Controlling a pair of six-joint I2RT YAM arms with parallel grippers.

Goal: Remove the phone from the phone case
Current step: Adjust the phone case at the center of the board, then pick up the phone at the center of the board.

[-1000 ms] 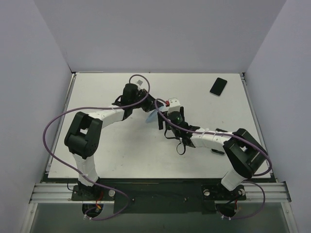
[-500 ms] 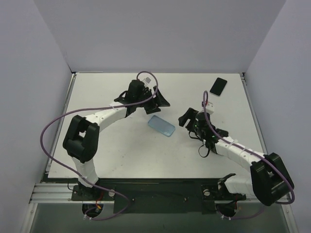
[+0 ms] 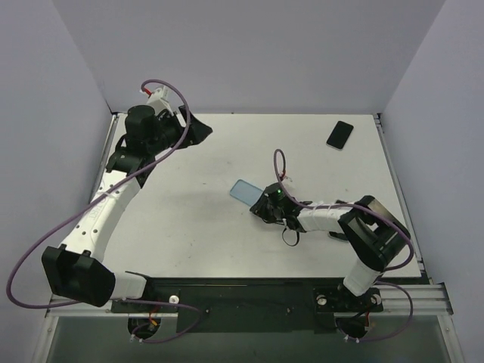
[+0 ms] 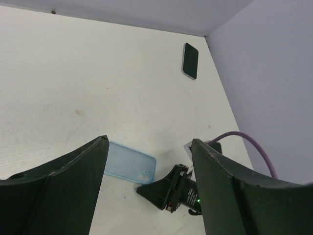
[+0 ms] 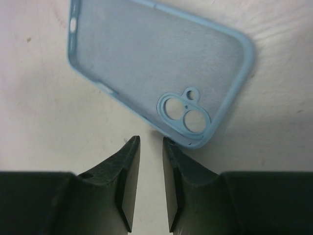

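The black phone (image 3: 339, 134) lies bare on the table at the far right, also in the left wrist view (image 4: 190, 60). The light blue phone case (image 3: 246, 190) lies empty, inside up, near the table's middle (image 5: 156, 63) (image 4: 129, 161). My right gripper (image 3: 262, 206) is low at the case's near right corner. In its wrist view the right gripper (image 5: 150, 141) is almost shut, with a slim gap and nothing in it. One fingertip (image 5: 168, 147) sits against the case's rim by the camera cutout. My left gripper (image 3: 193, 128) hangs open and empty over the far left corner (image 4: 150, 142).
White table (image 3: 181, 227) with grey walls on three sides. The left arm stretches along the left edge. The right arm's purple cable (image 3: 280, 162) loops above its wrist.
The left gripper opened, let go of the case and swung back to the far left corner. The right gripper pulled away, then came down at the case's corner, narrowing its jaws.
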